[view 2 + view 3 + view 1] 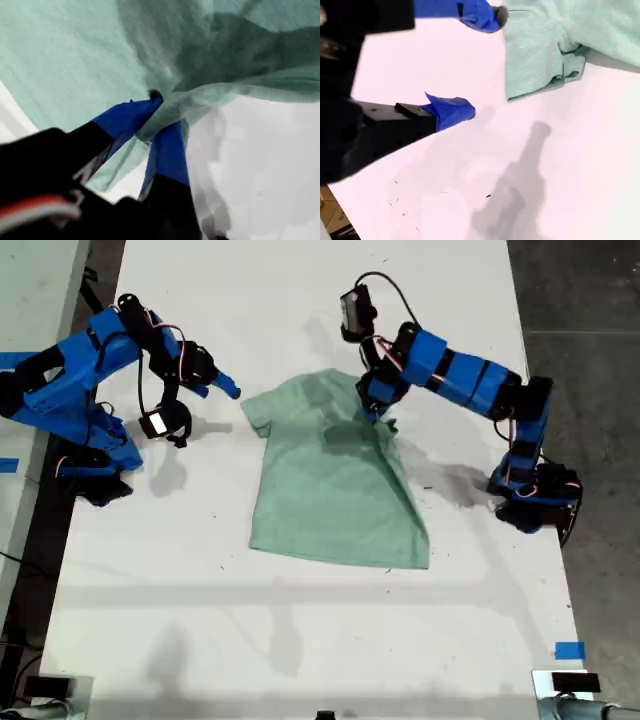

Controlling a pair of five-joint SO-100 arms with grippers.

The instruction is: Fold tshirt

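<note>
The tshirt (335, 485) lies in the middle of the white worktop (300, 640), hem toward the near edge in the exterior view, its long axis running from neck to hem, away from the camera to near it. One sleeve sticks out flat toward the exterior view's left; the opposite side is already doubled inward, leaving a slanted edge down the exterior view's right.

Right at that folded shoulder sits my first pincer (162, 117), and it is clenched on a bunch of mint cloth; the first wrist view shows fabric gathered between the two blue tips and lifting off the surface. So only a pinch of the shirt is raised by this pincer, the rest lying mostly flat and spreading away from it toward the flat sleeve.

My second pincer (480, 62) is released, its tips wide apart over bare worktop, with the flat sleeve's hem just beside the upper tip, not touching as far as I can tell.

My read: the next move turns on carrying the gripped edge across the long axis, and the first arm is already on it, while the second is nearer the free sleeve.
</note>
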